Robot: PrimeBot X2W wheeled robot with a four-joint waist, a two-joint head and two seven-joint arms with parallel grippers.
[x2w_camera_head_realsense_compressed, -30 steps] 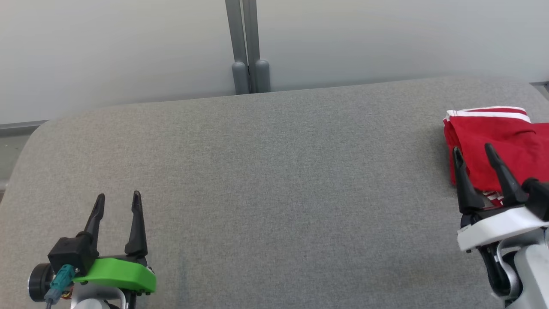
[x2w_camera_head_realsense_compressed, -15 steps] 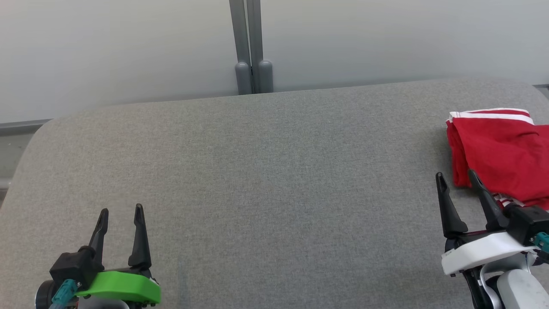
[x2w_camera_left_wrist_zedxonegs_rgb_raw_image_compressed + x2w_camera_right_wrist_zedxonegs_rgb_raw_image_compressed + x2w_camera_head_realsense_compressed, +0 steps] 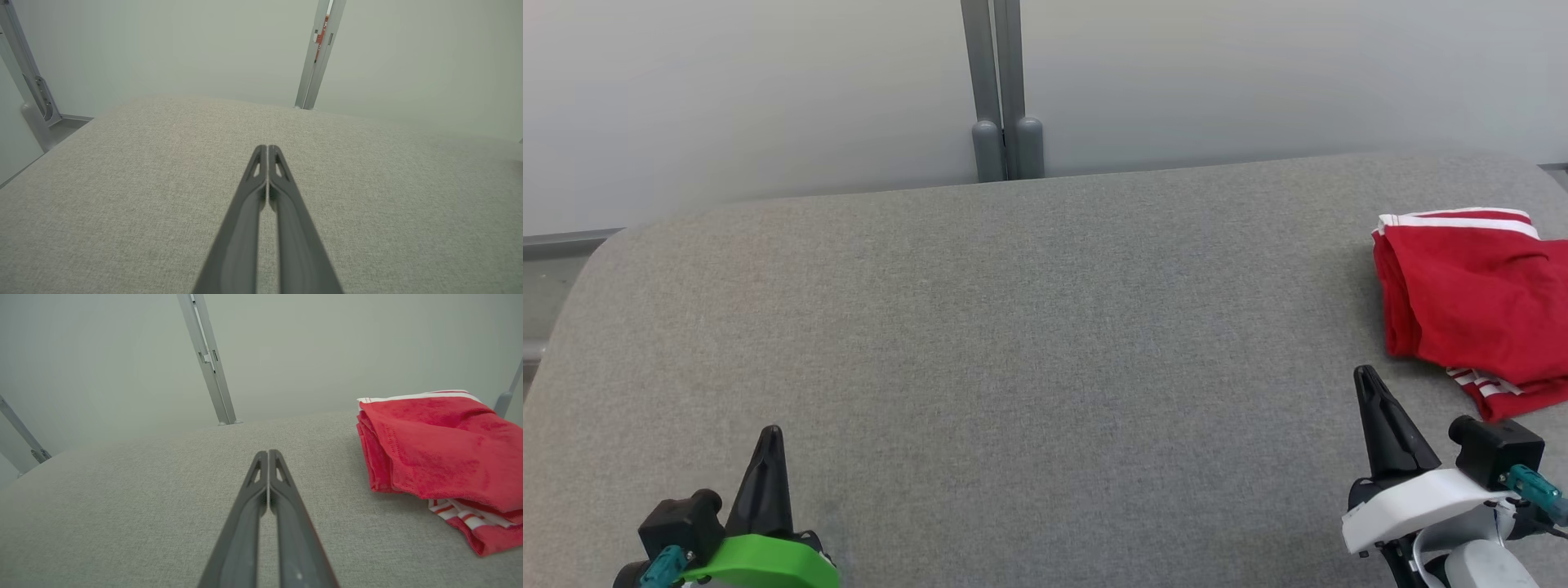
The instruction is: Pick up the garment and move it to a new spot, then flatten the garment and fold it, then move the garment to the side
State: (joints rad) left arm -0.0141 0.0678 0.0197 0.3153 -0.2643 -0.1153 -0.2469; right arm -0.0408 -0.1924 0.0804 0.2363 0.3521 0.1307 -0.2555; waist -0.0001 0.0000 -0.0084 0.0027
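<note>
Garment (image 3: 1474,294) lies folded at three o'clock on the grey table (image 3: 1029,343), set aside; my right gripper (image 3: 1368,380) at five and left gripper (image 3: 770,437) at seven are clenched on nothing; I judge the task essentially finished.

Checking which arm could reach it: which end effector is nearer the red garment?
The right end effector, on the white mount, just short of the garment; the left end effector, on the green mount, is at the opposite side.
</note>
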